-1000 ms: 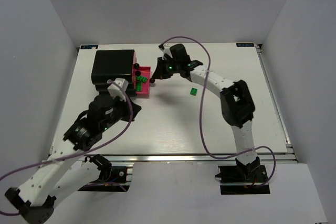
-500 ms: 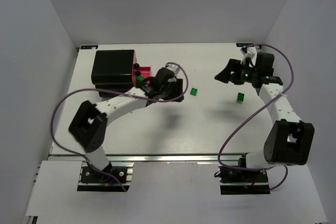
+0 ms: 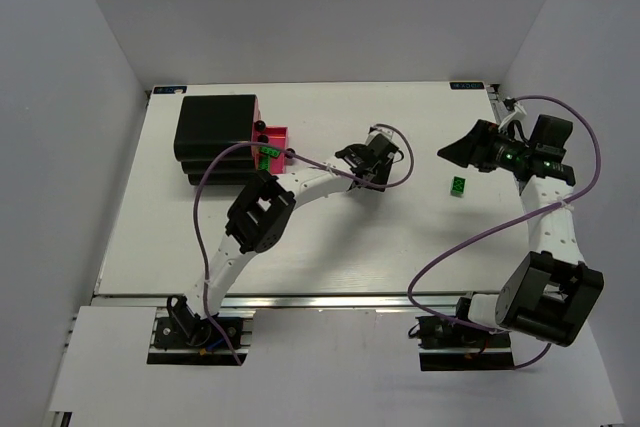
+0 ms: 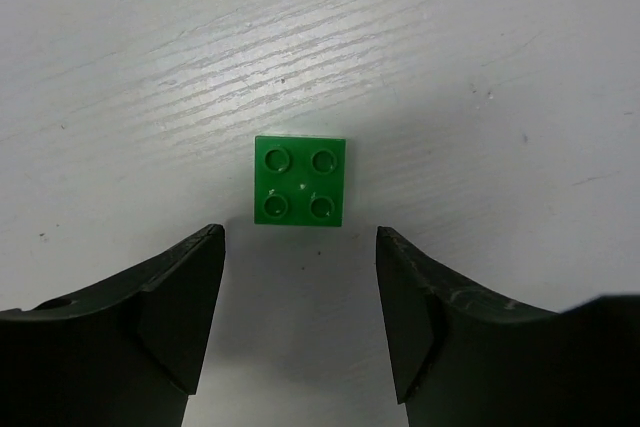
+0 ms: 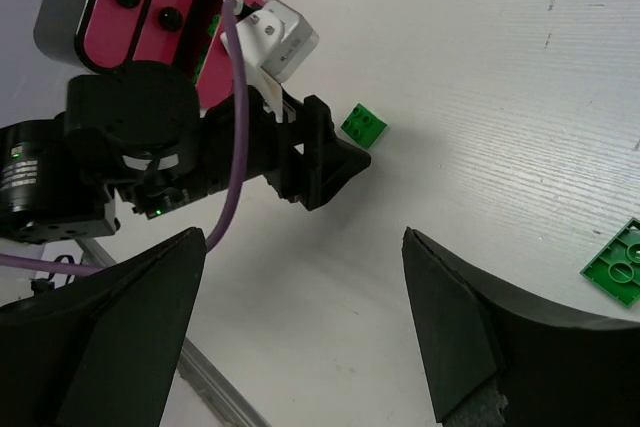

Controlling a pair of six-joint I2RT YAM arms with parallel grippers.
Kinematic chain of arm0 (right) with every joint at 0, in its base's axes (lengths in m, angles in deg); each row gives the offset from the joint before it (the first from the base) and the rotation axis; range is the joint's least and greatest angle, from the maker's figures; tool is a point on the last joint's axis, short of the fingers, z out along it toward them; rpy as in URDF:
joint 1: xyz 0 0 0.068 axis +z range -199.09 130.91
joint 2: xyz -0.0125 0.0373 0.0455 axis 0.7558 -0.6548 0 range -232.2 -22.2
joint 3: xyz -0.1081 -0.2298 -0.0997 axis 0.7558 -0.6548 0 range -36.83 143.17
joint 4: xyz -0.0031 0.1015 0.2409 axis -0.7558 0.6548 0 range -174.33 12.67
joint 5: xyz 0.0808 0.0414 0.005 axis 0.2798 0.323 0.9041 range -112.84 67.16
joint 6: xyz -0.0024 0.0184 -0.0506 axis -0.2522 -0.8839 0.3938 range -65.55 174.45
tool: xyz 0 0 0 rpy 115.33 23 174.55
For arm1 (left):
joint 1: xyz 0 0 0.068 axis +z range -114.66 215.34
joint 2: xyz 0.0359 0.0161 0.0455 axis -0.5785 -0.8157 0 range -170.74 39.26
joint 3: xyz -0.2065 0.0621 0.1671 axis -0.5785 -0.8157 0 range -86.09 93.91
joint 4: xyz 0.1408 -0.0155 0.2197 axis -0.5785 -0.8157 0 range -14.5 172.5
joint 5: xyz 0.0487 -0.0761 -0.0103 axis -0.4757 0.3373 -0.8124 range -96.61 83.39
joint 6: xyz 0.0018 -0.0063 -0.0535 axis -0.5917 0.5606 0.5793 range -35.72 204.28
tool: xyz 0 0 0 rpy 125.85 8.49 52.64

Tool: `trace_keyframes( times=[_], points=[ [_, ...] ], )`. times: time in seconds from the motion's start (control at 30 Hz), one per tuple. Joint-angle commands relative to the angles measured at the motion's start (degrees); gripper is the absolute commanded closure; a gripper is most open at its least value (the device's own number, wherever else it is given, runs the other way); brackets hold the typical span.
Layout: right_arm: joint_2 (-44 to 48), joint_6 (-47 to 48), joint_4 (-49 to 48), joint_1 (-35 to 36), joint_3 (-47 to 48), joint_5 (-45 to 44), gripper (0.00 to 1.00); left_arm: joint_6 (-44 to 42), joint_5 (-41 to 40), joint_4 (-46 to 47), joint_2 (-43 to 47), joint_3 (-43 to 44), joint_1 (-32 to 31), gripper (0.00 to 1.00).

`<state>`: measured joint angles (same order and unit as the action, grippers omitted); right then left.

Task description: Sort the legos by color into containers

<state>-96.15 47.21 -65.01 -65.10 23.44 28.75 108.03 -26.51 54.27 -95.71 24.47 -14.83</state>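
Grey walls (image 3: 90,27) close in a white table (image 3: 330,247) that fills the overhead view. At its upper left sits the black cabinet (image 3: 213,125), with one pink drawer (image 3: 277,134) pulled out and green legos (image 3: 266,157) already inside. In the last second the left arm (image 3: 300,185) has swung away from that drawer and now stretches right toward the frame's centre, while the right arm (image 3: 548,217) has drawn back toward the right edge. The left hand (image 4: 300,245) is spread wide, its jaws just short of a square green brick (image 4: 300,180) that lies studs up on the table, untouched. The right hand (image 5: 300,247) also gapes and carries nothing, hanging at the upper right. A second green brick (image 3: 458,187) lies where it was, right of centre, just below that hand. The shift reads as the left arm lining up its next pick: it likely needs to ease forward a little, then close. Both loose bricks would belong in the drawer with the other greens.
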Motion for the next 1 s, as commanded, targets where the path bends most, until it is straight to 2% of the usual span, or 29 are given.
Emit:
trace_keyframes(
  times=[0.0, 0.13, 0.43, 0.53, 0.67, 0.77, 0.87, 0.9, 0.97],
  points=[
    [0.9, 1.3, 0.3, -2.0, -0.1, 5.0, 0.15, -3.3, -2.4, -0.9, 0.7, 4.3, 0.2, 0.28],
    [1.0, 1.3, 0.3, -3.1, -0.3, 6.9, 0.15, -3.6, -2.9, -3.3, -3.0, 8.9, 0.2, 0.28],
    [2.3, 0.6, -0.5, -5.0, -1.2, 10.0, 0.15, -2.3, -4.6, -3.1, -5.8, 10.4, 0.2, 0.33],
    [2.7, 0.3, -0.9, -5.4, -1.6, 10.6, 0.15, -2.2, -4.4, -3.1, -5.6, 10.0, 0.2, 0.43],
    [2.8, 0.3, -1.0, -6.0, -1.9, 11.4, 0.16, -2.0, -5.0, -1.1, -1.9, 7.1, 0.2, 0.72],
    [3.4, 0.5, -1.7, -6.2, -2.8, 11.3, 0.17, -3.0, -8.0, 2.6, 5.1, 0.9, 0.2, 0.81],
    [4.1, 1.2, -1.9, -6.2, -3.3, 11.0, 0.2, -2.7, -9.7, 1.1, 12.0, -4.2, 2.4, 0.89],
    [4.3, 1.2, -2.3, -6.2, -3.8, 11.1, 0.22, -2.8, -11.8, 0.4, 13.9, -6.2, 3.2, 0.91],
    [5.0, 0.5, -4.6, -6.1, -5.1, 12.1, 0.43, -3.7, -14.1, 0.1, 17.8, -12.5, 5.9, 0.92]
  ],
)
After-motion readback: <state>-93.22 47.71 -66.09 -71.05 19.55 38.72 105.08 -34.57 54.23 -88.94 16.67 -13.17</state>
